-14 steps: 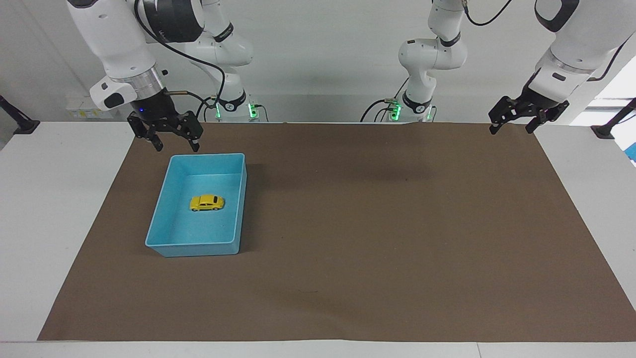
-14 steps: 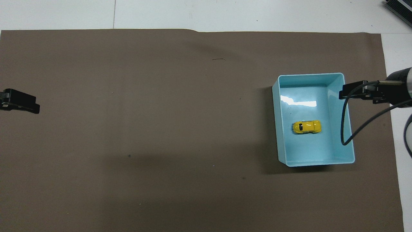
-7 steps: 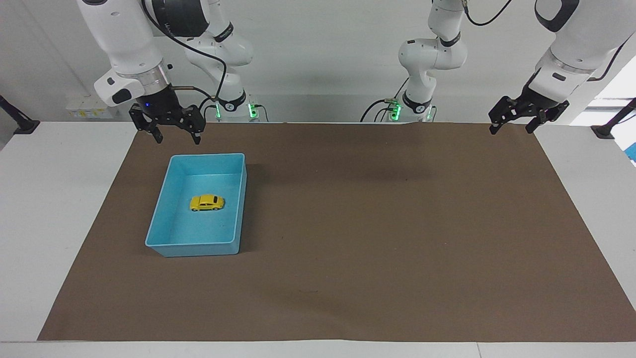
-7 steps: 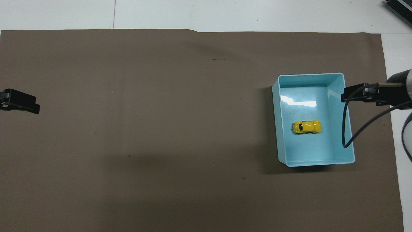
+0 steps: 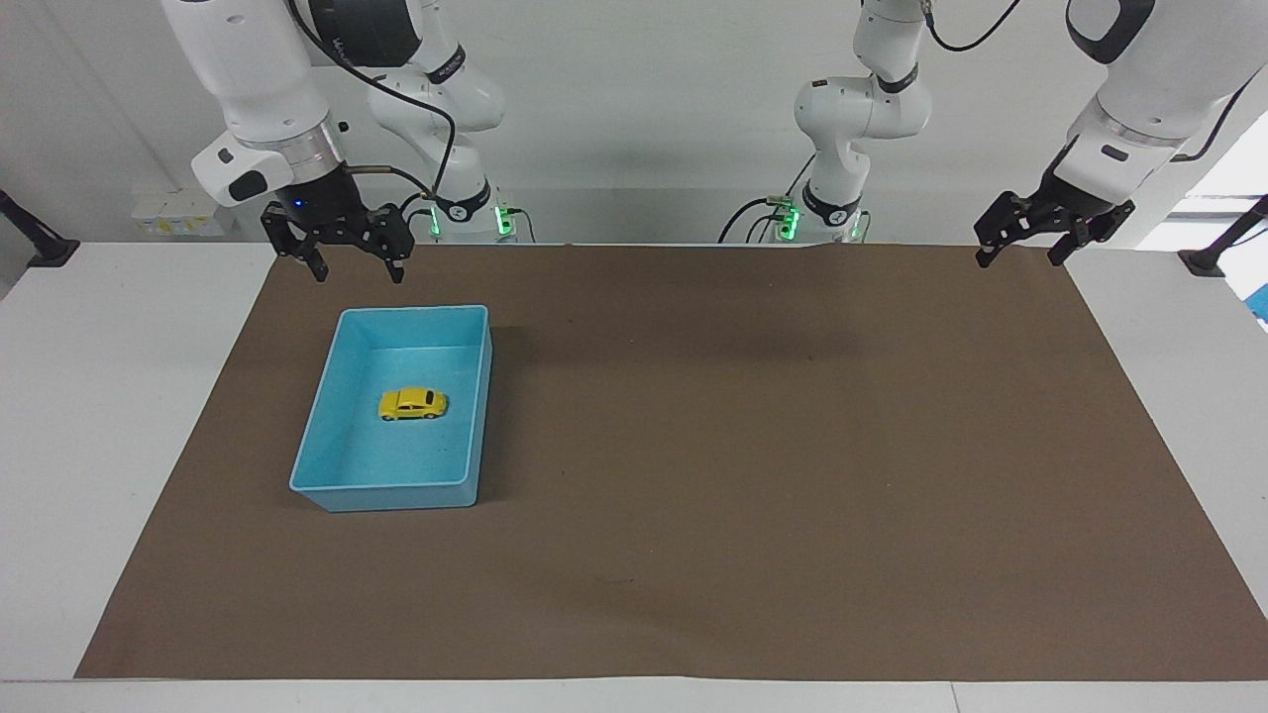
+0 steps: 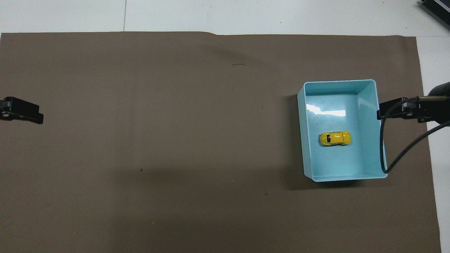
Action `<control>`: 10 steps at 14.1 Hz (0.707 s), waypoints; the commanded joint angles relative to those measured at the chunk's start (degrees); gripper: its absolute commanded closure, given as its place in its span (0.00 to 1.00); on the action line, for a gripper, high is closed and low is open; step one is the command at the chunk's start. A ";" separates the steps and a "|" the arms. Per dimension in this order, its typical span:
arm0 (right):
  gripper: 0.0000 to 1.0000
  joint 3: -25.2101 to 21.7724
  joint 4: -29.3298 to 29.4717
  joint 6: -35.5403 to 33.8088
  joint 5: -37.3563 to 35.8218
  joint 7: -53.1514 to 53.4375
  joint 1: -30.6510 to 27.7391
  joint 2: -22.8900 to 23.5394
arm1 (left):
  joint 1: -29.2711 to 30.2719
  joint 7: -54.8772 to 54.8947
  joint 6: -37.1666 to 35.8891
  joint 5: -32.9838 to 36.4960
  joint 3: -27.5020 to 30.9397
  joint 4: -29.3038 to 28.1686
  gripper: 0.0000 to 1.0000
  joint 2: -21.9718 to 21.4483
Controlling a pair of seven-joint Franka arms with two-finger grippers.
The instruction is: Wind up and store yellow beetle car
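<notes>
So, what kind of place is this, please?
Probably a robot lab or test bench: two white Franka arms stand at a white table covered by a brown mat, with only a light-blue tray holding a yellow beetle car.

Car (image 5: 412, 404) sat in tray (image 5: 396, 493), near its middle. Tray lay on mat (image 5: 753, 446), toward right arm's end of tabletop (image 5: 109, 396). Right hand (image 5: 357, 272) hung high by the tray's outer long side; left hand (image 5: 1020, 253) over mat toward the left arm's end.

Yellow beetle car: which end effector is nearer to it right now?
Right. The right end effector hangs open by the light-blue tray holding the yellow beetle car; the left end effector waits open at the table's other end.
</notes>
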 commanded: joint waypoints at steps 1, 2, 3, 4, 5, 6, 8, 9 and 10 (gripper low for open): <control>0.00 0.28 0.34 -1.12 -0.77 -0.62 -0.61 -0.44 | 0.68 -0.48 -0.19 -0.25 -0.43 1.11 0.00 0.49; 0.00 0.37 0.34 -1.12 -0.77 -0.53 -0.61 -0.44 | 0.68 -0.48 -0.19 -0.25 -0.43 1.02 0.00 0.49; 0.00 0.46 0.34 -1.12 -0.69 -0.71 -0.52 -0.44 | 0.68 -0.48 -0.28 -0.25 -0.43 1.11 0.00 0.49; 0.00 0.55 0.34 -1.03 -0.08 -0.80 -0.60 -0.44 | 0.68 -0.48 -0.19 -0.25 -0.43 1.11 0.00 0.49; 0.00 0.55 0.25 -1.03 -0.16 -0.88 -0.52 -0.52 | 0.68 -0.48 -0.19 -0.25 -0.43 1.11 0.00 0.49; 0.00 0.55 0.16 -1.12 -0.16 -0.88 -0.52 -0.79 | 0.68 -0.48 -0.19 -0.25 -0.43 1.02 0.00 0.49; 0.00 0.72 0.16 -1.03 -0.16 -0.80 -0.17 -0.79 | 0.68 -0.48 -0.19 -0.25 -0.43 1.02 0.00 0.49; 0.00 0.90 0.16 -0.86 -0.16 -0.62 0.01 -0.79 | 0.68 -0.48 -0.19 -0.25 -0.43 1.11 0.00 0.49; 0.00 0.90 0.16 -0.94 -0.16 -0.62 0.01 -0.79 | 0.68 -0.48 -0.19 -0.34 -0.43 1.02 0.00 0.49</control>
